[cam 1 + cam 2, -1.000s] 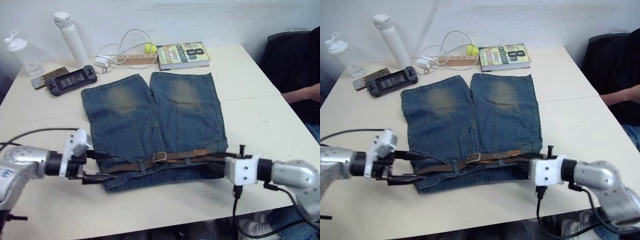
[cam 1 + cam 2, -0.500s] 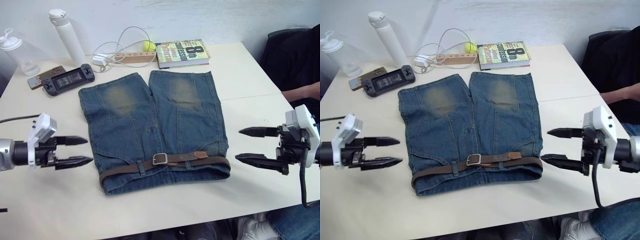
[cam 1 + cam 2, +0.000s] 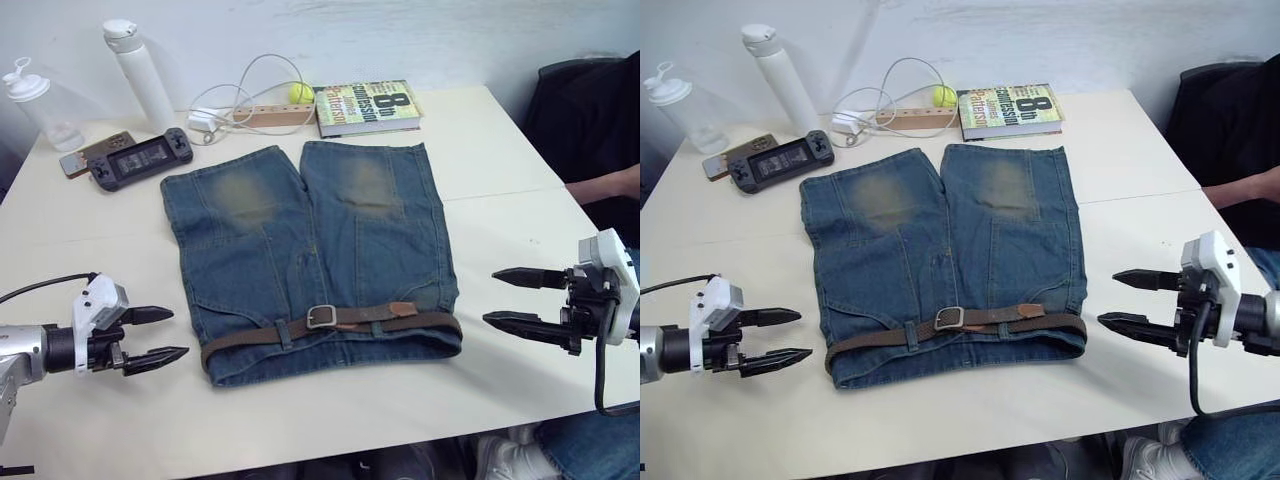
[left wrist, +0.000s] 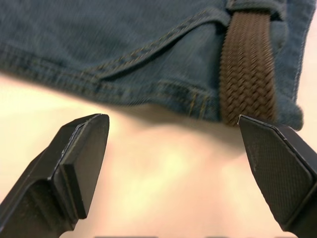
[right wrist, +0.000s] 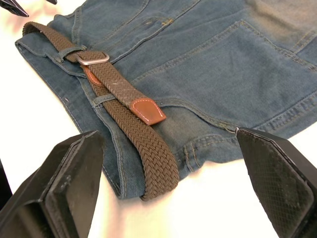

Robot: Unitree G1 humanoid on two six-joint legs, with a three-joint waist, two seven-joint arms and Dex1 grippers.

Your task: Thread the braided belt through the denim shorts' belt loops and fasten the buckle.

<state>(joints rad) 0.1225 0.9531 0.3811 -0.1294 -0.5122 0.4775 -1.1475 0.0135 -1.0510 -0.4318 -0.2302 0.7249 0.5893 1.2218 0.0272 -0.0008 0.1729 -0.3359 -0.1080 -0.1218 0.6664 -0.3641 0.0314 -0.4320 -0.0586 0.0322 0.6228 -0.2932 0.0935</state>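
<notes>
Both my pincers are released and hold nothing. Left gripper (image 3: pixel 152 338) hovers over bare table (image 3: pixel 520 215), just off the waistband's left end; right gripper (image 3: pixel 514 298) sits apart from the right end.

The braided belt (image 3: pixel 340 322) runs the width of the waistband of the denim shorts (image 3: pixel 310 250), passing under at least two belt loops (image 5: pixel 104 99). The buckle (image 3: pixel 320 317) sits near the middle with the tan leather tip (image 5: pixel 146 110) laid past it. Judgement: threading and fastening look done. The best step now is to stay clear and not snag the belt's ends.

The belt is a dense, ribbed weave, likely grippy and pliable. The buckle is a thin silver frame. The denim is faded, with yellowish worn patches and raised seams; it lies flat.

Beyond it: a game console (image 3: pixel 140 158), white cable (image 3: pixel 245 95), tennis ball (image 3: pixel 299 94), book (image 3: pixel 365 106), two bottles (image 3: pixel 140 72).
</notes>
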